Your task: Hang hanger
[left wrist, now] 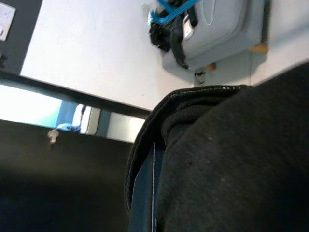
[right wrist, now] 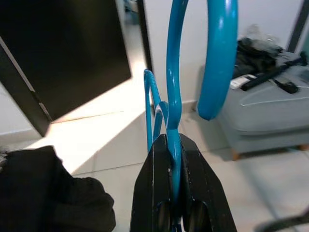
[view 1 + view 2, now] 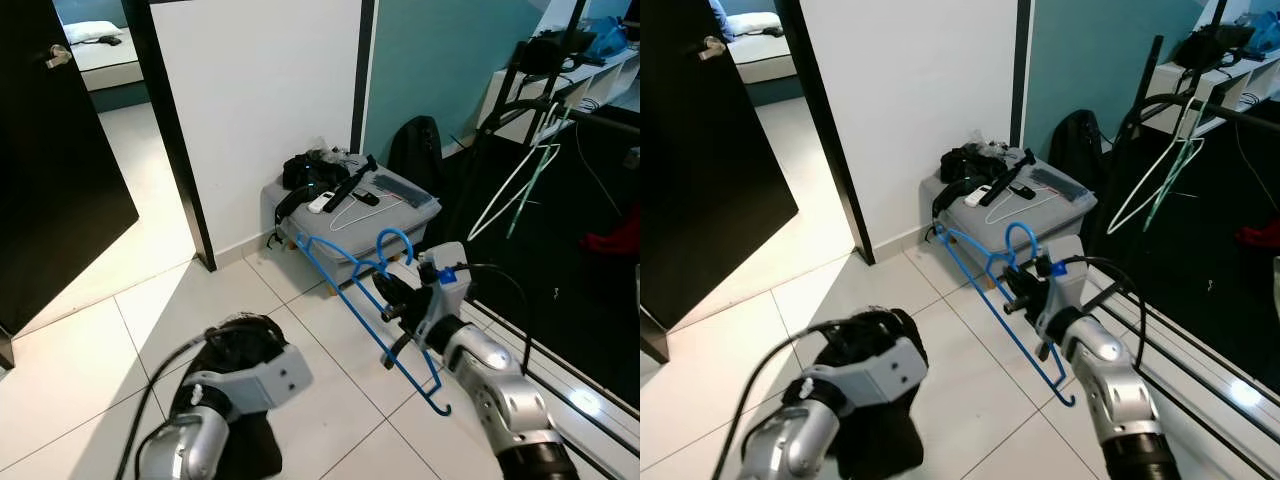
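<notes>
A blue plastic hanger (image 3: 345, 297) hangs slanted over the tiled floor, its hook (image 2: 219, 48) curling upward. My right gripper (image 3: 398, 300) is shut on the hanger's neck just below the hook, and its two black fingers (image 2: 154, 183) press on the blue rod in the right wrist view. A black garment (image 3: 240, 345) is bunched over my left gripper (image 3: 238, 352) at the lower left and hides its fingers. The same cloth (image 1: 231, 164) lies close up in the left wrist view. A black clothes rack (image 3: 530, 100) stands at the right, beyond the hanger.
Pale hangers (image 3: 520, 185) dangle from the rack. A grey storage box (image 3: 400, 215) with a remote and dark items sits against the white wall, a black bag (image 3: 415, 150) behind it. An open black door (image 3: 50, 150) is on the left. The rack's lower bars run past my right arm.
</notes>
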Motion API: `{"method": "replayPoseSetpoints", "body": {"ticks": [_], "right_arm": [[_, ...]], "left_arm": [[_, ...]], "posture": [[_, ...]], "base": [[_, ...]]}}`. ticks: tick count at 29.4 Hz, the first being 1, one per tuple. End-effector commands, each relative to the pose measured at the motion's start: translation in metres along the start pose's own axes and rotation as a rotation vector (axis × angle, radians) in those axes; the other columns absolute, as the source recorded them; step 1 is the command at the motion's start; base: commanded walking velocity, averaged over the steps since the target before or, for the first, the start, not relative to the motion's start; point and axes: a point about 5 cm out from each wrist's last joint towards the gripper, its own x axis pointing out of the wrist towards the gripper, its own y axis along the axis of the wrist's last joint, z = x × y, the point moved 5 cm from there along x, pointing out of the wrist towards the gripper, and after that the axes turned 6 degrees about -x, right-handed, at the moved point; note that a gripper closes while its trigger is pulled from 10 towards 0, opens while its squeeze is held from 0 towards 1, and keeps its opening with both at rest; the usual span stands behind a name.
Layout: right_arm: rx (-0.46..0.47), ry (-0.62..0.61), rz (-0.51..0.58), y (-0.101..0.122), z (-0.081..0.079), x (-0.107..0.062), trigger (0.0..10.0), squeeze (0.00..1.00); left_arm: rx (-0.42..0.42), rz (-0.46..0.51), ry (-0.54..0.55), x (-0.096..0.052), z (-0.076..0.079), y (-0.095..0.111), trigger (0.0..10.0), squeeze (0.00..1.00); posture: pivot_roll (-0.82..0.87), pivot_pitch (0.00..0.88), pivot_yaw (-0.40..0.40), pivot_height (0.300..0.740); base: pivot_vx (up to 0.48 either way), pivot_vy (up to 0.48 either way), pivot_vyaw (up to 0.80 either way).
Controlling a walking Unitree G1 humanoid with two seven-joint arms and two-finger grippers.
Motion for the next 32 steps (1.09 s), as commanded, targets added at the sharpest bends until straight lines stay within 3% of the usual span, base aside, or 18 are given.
{"method": "replayPoseSetpoints", "body": {"ticks": [1,9,32], "right_arm": [[-0.014,0.008,-0.005,0.001,-0.002,-0.002,10.0,0.00],[-0.004,0.003,-0.009,-0.001,-0.002,-0.006,10.0,0.00],[0.055,0.003,0.003,-0.005,-0.015,-0.009,10.0,0.00]], "left_arm": [[0.013,0.028,0.026,-0.003,-0.006,0.009,10.0,0.00],[0.023,0.079,0.000,-0.012,-0.003,0.024,10.0,0.00],[0.046,0.073,-0.016,-0.024,-0.006,0.020,10.0,0.00]], "posture": [[0.02,0.000,-0.049,0.731],[0.00,0.000,-0.038,0.731],[-0.04,0.000,0.012,0.731]], "base": [[0.000,0.000,0.64],[0.000,0.000,0.65],[0.000,0.000,0.65]]}}
